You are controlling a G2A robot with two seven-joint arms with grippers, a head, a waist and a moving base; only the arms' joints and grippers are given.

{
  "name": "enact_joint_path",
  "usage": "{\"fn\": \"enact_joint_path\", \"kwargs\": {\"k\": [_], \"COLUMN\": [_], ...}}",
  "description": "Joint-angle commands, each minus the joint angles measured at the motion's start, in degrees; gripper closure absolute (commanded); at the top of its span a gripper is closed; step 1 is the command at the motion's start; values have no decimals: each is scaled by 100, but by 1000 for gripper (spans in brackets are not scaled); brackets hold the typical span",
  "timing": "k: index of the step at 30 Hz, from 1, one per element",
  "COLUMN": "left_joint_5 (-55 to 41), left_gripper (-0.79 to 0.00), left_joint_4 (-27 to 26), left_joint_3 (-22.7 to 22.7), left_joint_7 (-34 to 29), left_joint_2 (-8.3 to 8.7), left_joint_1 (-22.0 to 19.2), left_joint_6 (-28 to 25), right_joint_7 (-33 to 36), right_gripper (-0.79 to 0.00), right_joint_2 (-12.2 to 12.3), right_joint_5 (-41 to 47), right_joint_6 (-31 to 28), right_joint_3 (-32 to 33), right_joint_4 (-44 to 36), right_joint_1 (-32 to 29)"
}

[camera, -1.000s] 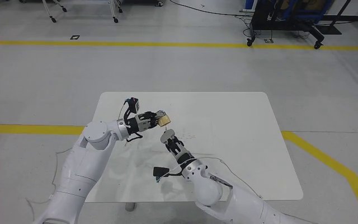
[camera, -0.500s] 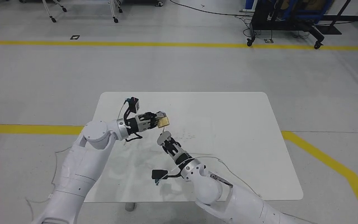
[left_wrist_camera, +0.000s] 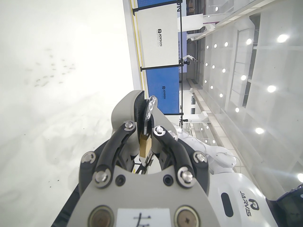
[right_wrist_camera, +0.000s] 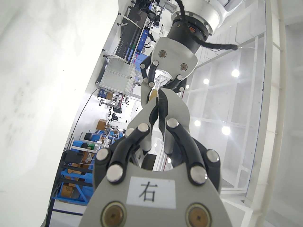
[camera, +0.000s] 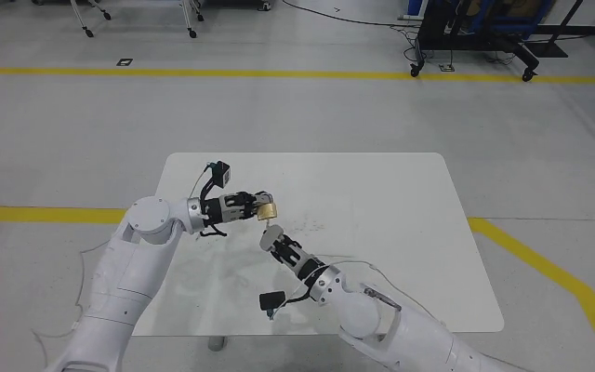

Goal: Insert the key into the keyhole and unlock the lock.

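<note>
**My left gripper has the lock, my right gripper is right next to it**

My left gripper (left_wrist_camera: 144,95) is clenched on the small brass padlock with a silver loop (left_wrist_camera: 145,145). In the left wrist view its yellow body sits low between my two fingers (left_wrist_camera: 125,112). The silver loop runs up between the black pads. The padlock is up in the air over the left half of the flat white desk (camera: 400,205), away from every edge.

My right gripper (camera: 271,236) is up in the air too. From above, its tip is just beside the padlock, on the side toward the desk's near edge. It points at the padlock, and I can see a thin gap between the two.

My right fingers (right_wrist_camera: 175,109) are pressed together. A thin key is pinched between them. In the right wrist view my right fingertips line up with the yellow body held by the left gripper. From that side I cannot tell if they touch it.
</note>
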Motion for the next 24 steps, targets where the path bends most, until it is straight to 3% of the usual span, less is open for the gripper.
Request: {"fn": "enact_joint_path", "kwargs": {"k": [1,10,24], "left_joint_5": [-2,-80,-86], "left_gripper": [0,0,0], "left_joint_4": [-1,-6,0], "left_joint_3": [8,35,140], "left_joint_7": [16,80,66], "left_joint_2": [4,12,22], "left_joint_1": [0,2,-35], "left_joint_6": [2,-7,-60], "right_joint_7": [-82,-414,-423], "right_gripper": [0,0,0], "right_joint_2": [49,151,91], "right_joint_5": [0,0,7], "right_joint_6": [-24,77,-3], "right_joint_3": [41,133,180], "right_joint_4": [-46,-103,-61], "right_joint_1": [-35,-134,-117]}}
